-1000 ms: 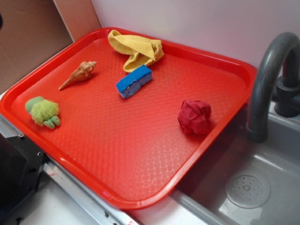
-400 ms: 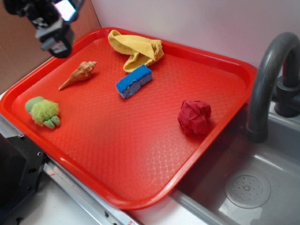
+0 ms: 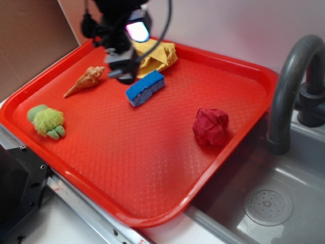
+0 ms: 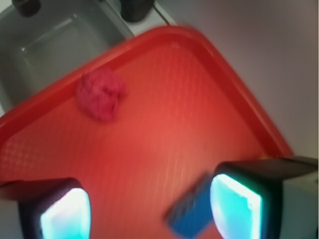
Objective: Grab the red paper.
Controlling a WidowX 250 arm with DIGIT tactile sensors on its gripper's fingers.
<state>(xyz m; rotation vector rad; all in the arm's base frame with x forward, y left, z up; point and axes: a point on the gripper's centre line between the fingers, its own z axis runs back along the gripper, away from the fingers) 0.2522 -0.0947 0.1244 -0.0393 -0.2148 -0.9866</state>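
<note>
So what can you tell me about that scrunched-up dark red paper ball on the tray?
The crumpled ball of dark crimson paper is roughly round and covered in creases and folds, darker than the bright red plastic tray it sits on. It rests near the tray's edge closest to the grey sink. Nothing but the tray touches it. The black robot gripper is far off, over by the blue sponge. In the blurry wrist view the ball looks pinker.

crimson red paper (image 3: 210, 126), blue sponge (image 3: 145, 88), seemingly yellow cloth (image 3: 158, 56)
</note>
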